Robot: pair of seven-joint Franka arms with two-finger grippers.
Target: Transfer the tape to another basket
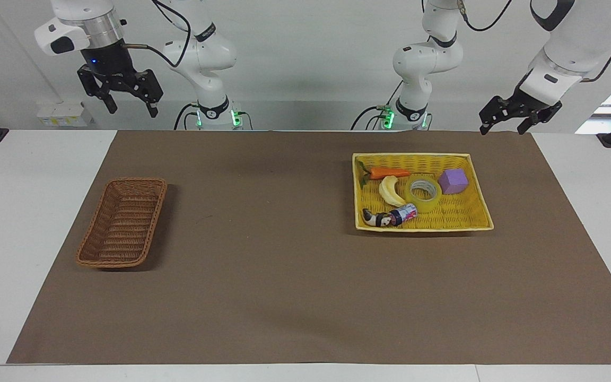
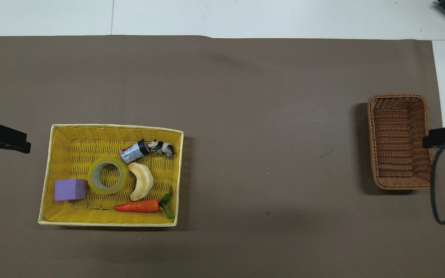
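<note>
The tape (image 1: 423, 194) (image 2: 108, 175), a translucent yellow roll with a pale core, lies flat in the yellow tray (image 1: 476, 175) (image 2: 48, 170) between a purple cube and a banana. The dark-brown wicker basket (image 1: 123, 222) (image 2: 398, 141) stands empty at the right arm's end of the table. My left gripper (image 1: 503, 126) (image 2: 12, 139) hangs open and empty, high beside the tray's corner farthest from the robots. My right gripper (image 1: 130, 105) (image 2: 440, 136) hangs open and empty, high up at the basket's end of the table.
In the tray also lie a purple cube (image 1: 453, 181), a banana (image 1: 390, 191), a carrot (image 1: 387, 172), a small can (image 1: 405, 214) and a toy figure (image 1: 377, 218). A brown mat (image 1: 284, 276) covers the table between tray and basket.
</note>
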